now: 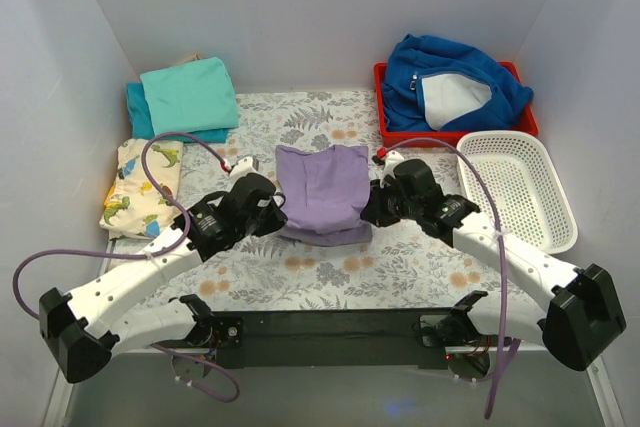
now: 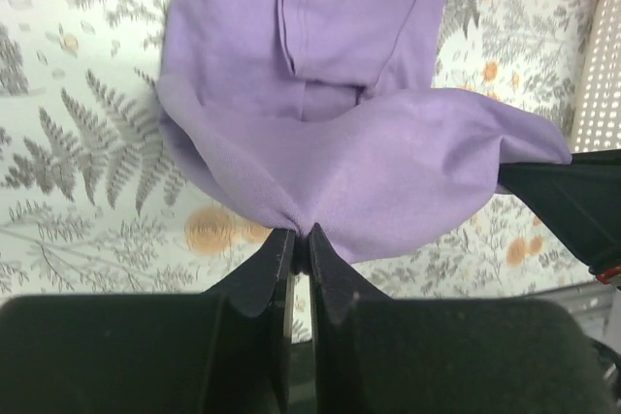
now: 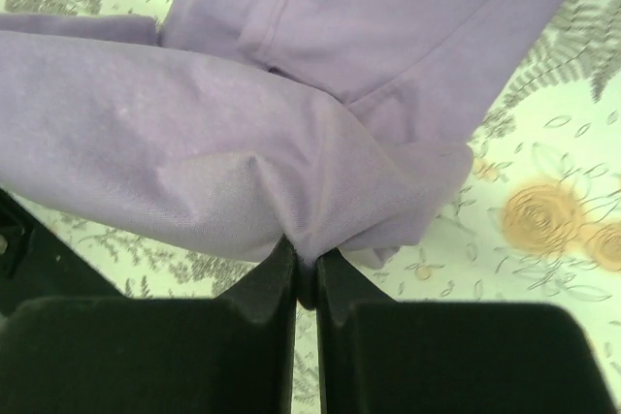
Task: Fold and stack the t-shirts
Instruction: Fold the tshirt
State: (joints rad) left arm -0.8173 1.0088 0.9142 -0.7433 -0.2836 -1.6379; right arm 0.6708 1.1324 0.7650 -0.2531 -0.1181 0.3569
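Observation:
A lavender-purple t-shirt (image 1: 323, 191) lies partly folded on the floral cloth in the middle. My left gripper (image 1: 277, 209) is shut on its near-left edge, with fabric pinched between the jaws in the left wrist view (image 2: 302, 238). My right gripper (image 1: 368, 209) is shut on its near-right edge, shown in the right wrist view (image 3: 308, 261). The near edge is lifted and held stretched between the two grippers. A turquoise t-shirt (image 1: 190, 95) lies folded on a darker teal one (image 1: 137, 113) at the back left.
A red bin (image 1: 384, 127) at the back right holds a royal-blue fleece jacket (image 1: 450, 79). A white basket (image 1: 520, 187) stands at the right. A dinosaur-print cloth (image 1: 140, 187) lies folded at the left. White walls enclose the floral cloth (image 1: 400, 267).

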